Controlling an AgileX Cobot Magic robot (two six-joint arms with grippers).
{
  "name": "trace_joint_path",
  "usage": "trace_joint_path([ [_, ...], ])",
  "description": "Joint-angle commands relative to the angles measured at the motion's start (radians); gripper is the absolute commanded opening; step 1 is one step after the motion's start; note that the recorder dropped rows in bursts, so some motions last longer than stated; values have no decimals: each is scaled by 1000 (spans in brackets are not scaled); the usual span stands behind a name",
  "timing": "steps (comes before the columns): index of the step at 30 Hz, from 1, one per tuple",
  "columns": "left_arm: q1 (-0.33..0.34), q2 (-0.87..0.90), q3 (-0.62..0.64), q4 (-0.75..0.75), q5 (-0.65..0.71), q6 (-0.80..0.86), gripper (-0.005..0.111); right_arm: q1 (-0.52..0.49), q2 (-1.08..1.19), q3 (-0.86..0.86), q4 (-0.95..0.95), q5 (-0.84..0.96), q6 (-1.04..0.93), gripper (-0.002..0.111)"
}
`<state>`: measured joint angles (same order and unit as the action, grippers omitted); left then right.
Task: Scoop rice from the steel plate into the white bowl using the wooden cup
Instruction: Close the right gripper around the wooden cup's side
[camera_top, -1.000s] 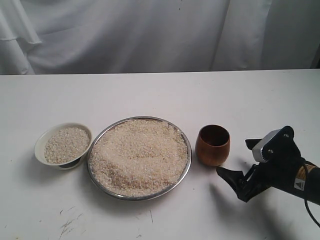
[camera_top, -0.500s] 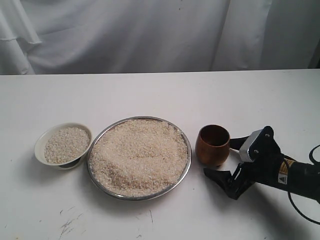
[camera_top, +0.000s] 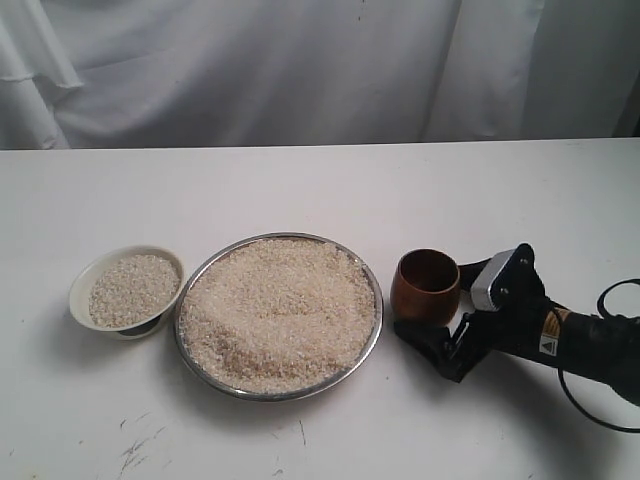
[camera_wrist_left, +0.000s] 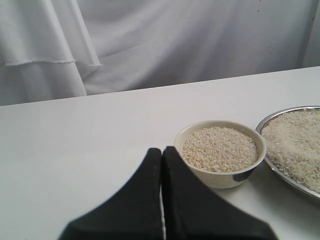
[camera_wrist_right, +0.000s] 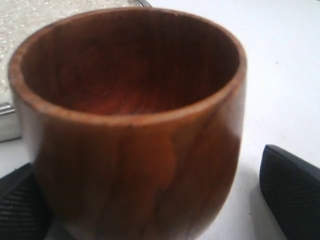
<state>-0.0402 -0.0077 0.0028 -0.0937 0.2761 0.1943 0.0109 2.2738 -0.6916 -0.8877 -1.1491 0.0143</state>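
Right gripper (camera_top: 436, 304): jaws spread wide, lying low over the bench (camera_top: 300, 190) and reaching in from its right edge. The cup (camera_top: 425, 288) stands between the two fingers. In the right wrist view one ribbed pad (camera_wrist_right: 292, 192) stands clear of the cup wall with bare bench showing between. The other pad (camera_wrist_right: 17, 207) sits close against the far side of the belly; contact there cannot be told. Nothing is gripped yet.

Cup: upright, mouth up, long axis vertical, inside dark and empty. The fingers bracket it across the belly, from the side, so the closing line runs square to that axis.

Beyond the cup, toward the bench's left edge: plate (camera_top: 380, 310), its right rim just beside the cup, heaped with rice (camera_top: 280, 310). Past the plate, the bowl (camera_top: 76, 285), rim just beside the plate's left rim, touching or not I cannot tell, already partly filled with grains.

Left gripper (camera_wrist_left: 161, 155): fingers pressed together, empty, pointing toward the bowl, out of the exterior view.

Judgement: the right arm is the nearer one to the cup. Step in hand is closing on it; scooping is not begun.
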Motion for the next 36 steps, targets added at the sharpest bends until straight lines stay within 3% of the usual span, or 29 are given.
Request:
trace_joint_path([
  [1,-7,8,-3,-1,-10,-4,0,7,10,-21,-24,-23,21,95],
  [36,-7,8,-3,-1,-10,-2,0,7,31,-88,-12,-51,156,95],
])
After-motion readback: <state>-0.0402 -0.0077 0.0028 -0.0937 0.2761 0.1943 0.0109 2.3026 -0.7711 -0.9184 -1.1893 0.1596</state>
